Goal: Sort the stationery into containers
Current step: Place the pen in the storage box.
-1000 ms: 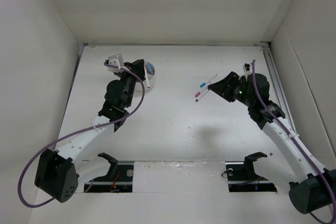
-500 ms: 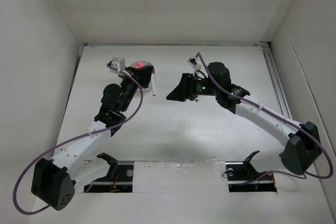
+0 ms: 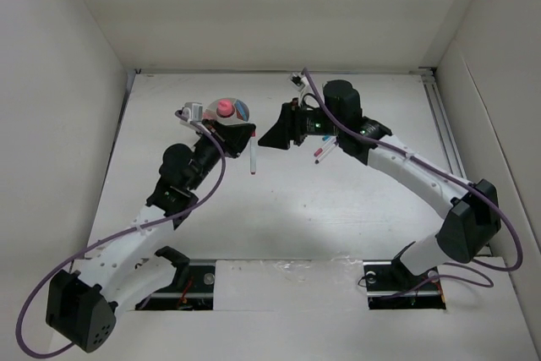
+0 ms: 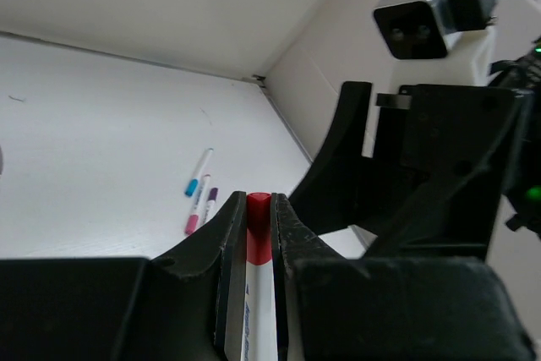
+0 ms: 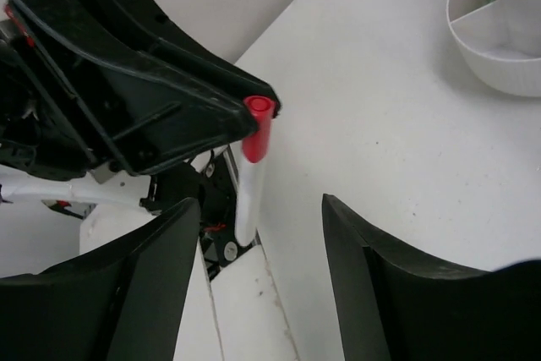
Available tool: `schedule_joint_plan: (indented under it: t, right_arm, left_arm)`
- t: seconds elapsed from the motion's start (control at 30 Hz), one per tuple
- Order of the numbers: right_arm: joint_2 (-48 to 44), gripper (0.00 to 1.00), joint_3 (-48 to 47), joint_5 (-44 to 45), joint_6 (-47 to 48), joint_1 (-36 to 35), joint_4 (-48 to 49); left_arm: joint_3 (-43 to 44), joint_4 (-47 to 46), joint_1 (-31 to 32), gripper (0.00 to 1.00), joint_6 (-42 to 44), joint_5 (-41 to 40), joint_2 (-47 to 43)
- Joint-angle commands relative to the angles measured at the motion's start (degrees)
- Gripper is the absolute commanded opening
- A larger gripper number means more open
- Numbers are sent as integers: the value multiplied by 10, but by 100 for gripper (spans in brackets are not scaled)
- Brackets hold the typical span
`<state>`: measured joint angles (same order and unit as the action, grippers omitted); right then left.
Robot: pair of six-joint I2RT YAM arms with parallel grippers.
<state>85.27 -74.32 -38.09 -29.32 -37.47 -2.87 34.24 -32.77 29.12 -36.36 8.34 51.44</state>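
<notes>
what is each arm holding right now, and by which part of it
The left gripper pinches a red-capped white pen at its capped end. The right gripper is open and holds nothing.

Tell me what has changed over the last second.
The right end effector swung from beside the loose pens across to the table's middle. It now faces the left end effector with its jaws open. The left one drew off the cup toward it, uncovering the cup. Unchanged: the left end effector is still shut on the red-capped pen, and the loose pens lie where they were.
</notes>
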Motion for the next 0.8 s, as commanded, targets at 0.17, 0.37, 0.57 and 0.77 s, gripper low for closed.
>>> schedule_joint_plan:
  t: [0.17, 0.37, 0.57, 0.77]
  right_arm:
    - [1, 62, -21, -45, 35, -10, 30]
    - [19, 59, -28, -74, 8, -21, 63]
    - [41, 53, -39, -85, 3, -32, 69]
    - [46, 31, -44, -71, -13, -37, 89]
  left_arm:
    - [-22, -19, -2, 0, -68, 27, -69]
    - [-34, -37, -2, 0, -78, 40, -64]
    - [-42, -59, -2, 0, -85, 52, -51]
    - [-42, -64, -2, 0, -85, 57, -44]
